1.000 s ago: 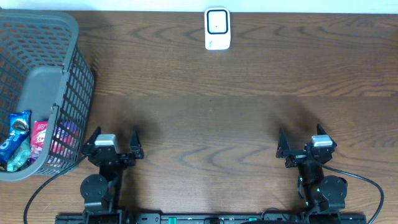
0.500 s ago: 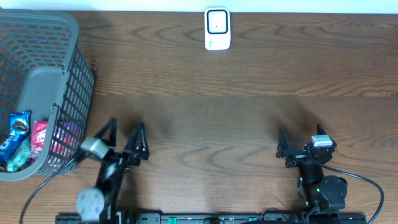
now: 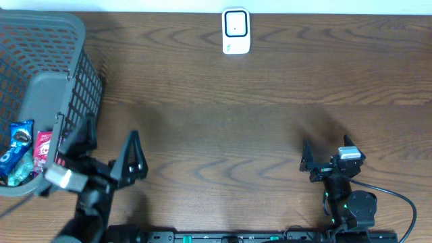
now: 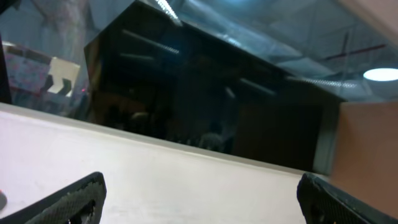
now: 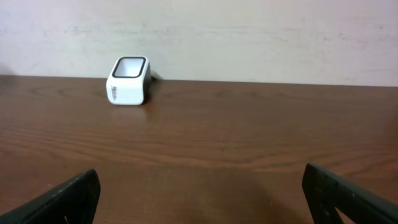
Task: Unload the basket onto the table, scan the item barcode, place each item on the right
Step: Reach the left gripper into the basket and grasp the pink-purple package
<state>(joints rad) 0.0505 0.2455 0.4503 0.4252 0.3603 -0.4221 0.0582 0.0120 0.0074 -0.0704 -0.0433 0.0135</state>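
The white barcode scanner (image 3: 235, 31) stands at the table's far edge; the right wrist view shows the scanner (image 5: 129, 81) against the wall. Snack packets lie in the grey basket (image 3: 50, 91) at the left: a blue one (image 3: 15, 150) and a pink one (image 3: 42, 148). My left gripper (image 3: 109, 138) is raised and tilted beside the basket's right wall, open and empty. Its wrist view points up at a pale wall and a dark window, with the gripper (image 4: 202, 205) spread wide. My right gripper (image 3: 326, 145) rests open near the front right, and its wrist view shows the gripper (image 5: 202, 202) empty.
The basket's mesh wall (image 3: 84, 101) stands close to the left fingers. Brown wooden table (image 3: 229, 128) stretches between both arms and the scanner. A black cable (image 3: 398, 196) loops by the right arm's base.
My left arm has lifted off its rest and swung left toward the basket, tilting upward. Its jaws stayed open. The right arm has not moved.
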